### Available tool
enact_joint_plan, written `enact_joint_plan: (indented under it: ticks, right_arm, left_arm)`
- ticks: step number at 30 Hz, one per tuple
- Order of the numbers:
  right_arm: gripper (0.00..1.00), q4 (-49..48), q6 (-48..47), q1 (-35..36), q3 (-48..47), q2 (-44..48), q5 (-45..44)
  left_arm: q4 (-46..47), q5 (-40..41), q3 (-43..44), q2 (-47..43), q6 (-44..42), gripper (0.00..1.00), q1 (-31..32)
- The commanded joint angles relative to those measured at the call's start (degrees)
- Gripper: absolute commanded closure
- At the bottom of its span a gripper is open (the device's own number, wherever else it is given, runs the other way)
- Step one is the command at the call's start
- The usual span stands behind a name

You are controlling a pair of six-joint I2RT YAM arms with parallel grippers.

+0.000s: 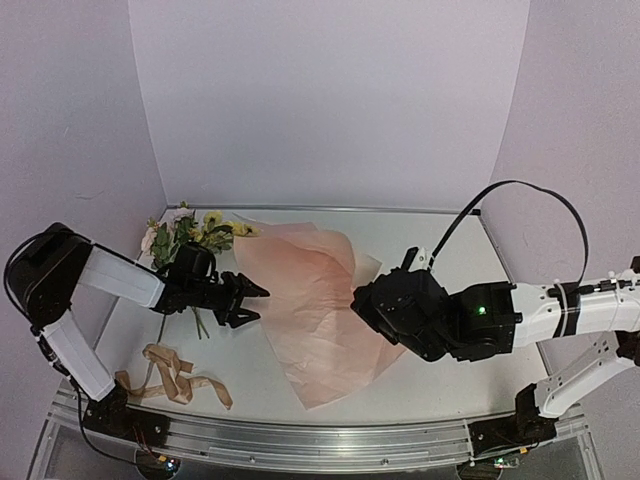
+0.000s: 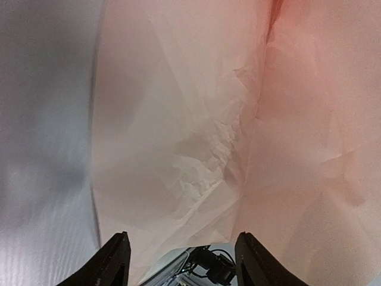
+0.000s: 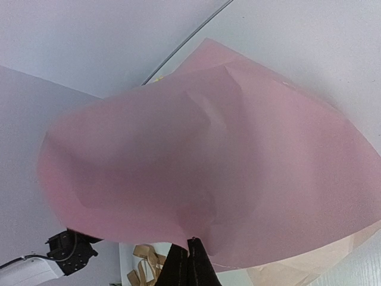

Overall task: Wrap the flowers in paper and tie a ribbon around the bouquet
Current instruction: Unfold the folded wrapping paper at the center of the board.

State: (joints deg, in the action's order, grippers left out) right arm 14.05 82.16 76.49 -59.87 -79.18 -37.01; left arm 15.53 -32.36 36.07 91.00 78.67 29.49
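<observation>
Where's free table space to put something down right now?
Bare table: back right, between the paper and the right wall; also the near strip between the ribbon and the paper's near corner. Crowded: left side, with flowers, left end effector and ribbon.

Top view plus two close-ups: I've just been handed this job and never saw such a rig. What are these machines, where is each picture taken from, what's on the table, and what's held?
Two robot arms are bolted at the table's near edge. The top view looks down from behind them. Each close-up comes from a camera on one arm's wrist, with that arm's own fingers at the bottom. On the table lie a pink paper sheet, flowers at the far left, and a tan ribbon near the left arm's base. The right gripper is shut on the paper's edge and holds it raised. The left gripper is open, holds nothing, and points at the paper's left side.
</observation>
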Motion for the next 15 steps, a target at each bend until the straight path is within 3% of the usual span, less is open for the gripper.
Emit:
enact_joint_plan:
  ticks: [1,3,7,15]
  right_arm:
    - [1.00,-4.45,4.64,-1.26,3.00,4.05,-3.46]
    - [1.00,-4.47,5.48,-1.47,4.10,5.47,-4.02]
    - [1.00,-4.30,5.71,-2.10,5.83,7.87,-4.98]
    - [1.00,0.51,10.97,-4.83,13.52,16.20,-8.53]
  left_arm:
    - [17.26,-5.28,6.84,10.45,6.48,0.42,2.22]
    - [20.36,-5.71,9.26,14.53,8.02,0.42,2.63]
    - [17.67,-5.91,15.63,21.61,7.34,0.43,4.04]
    - [3.08,-1.39,18.92,28.24,3.76,0.44,4.59]
